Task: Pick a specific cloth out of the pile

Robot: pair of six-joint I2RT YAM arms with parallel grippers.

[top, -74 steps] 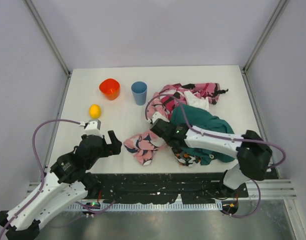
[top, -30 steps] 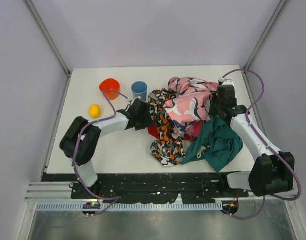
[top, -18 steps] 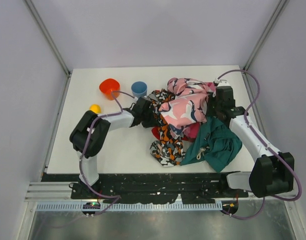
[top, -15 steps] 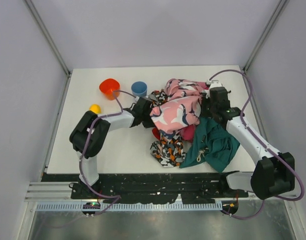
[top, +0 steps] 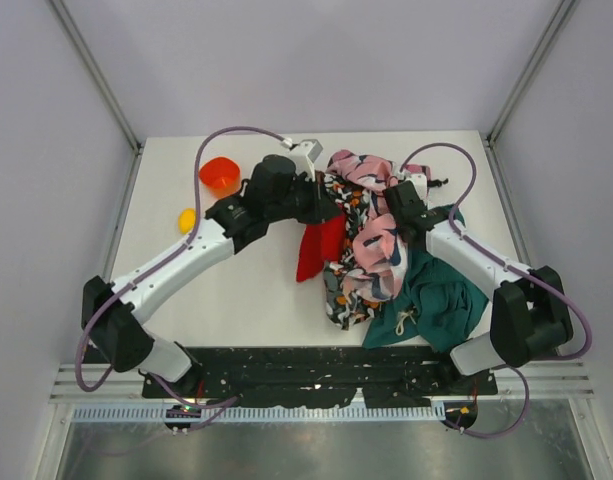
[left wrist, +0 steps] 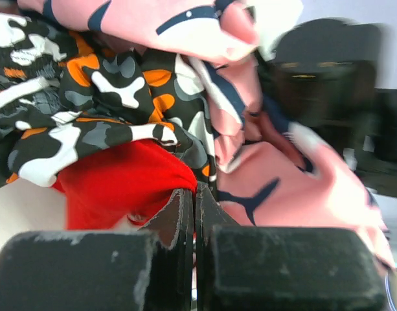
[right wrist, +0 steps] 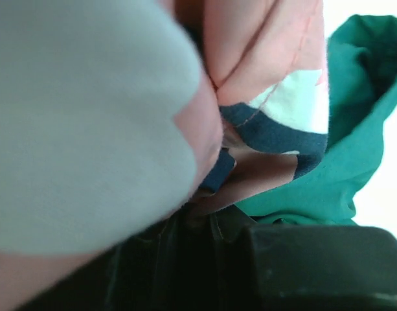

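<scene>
Cloth [top: 313, 250] now more exposed than before, left pincer [left wrist: 190, 197] clenched on it, right pincer [right wrist: 208, 236] gripping pink patterned garment [top: 373, 255]

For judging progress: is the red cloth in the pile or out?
Partly out: the red cloth shows left of the pile, its top tucked under the orange-black garment.

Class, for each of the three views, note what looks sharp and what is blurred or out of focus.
Top external: evenly lit, sharp throughout, only soft shadows. Left wrist: red cloth fairly sharp, dark arm behind smeared. Right wrist: pale out-of-focus blob fills the left; teal garment clearer.
</scene>
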